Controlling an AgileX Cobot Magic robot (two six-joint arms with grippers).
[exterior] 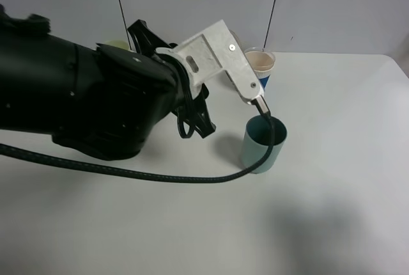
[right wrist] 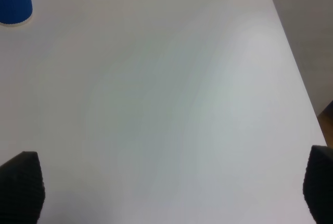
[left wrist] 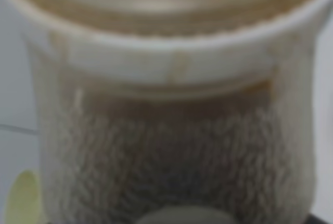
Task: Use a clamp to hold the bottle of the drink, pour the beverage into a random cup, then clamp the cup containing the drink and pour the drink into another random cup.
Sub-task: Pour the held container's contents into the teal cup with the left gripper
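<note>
Left claw hides beneath its own bulky black arm (exterior: 83, 102) in the high view, so its jaws cannot be judged there. Close below the claw's end, just past the arm's metal bracket (exterior: 217, 57), the teal cup (exterior: 263, 144) stands on the white table (exterior: 339, 185). A black cable (exterior: 160, 177) is draped across the cup's front. The blue-banded cup (exterior: 261, 65) sits beyond the bracket, farther from the claw.

In the left wrist view the bottle (left wrist: 171, 146) fills the frame, blurred and right up against the claw, with brown staining round its wide neck. The claw is clenched on it, though its fingers are unseen.

In the right wrist view the right claw (right wrist: 170, 187) is released, its two dark fingertips (right wrist: 21, 187) wide apart over the table with nothing gripped. The blue-banded cup stands well ahead of it, off to one side.
</note>
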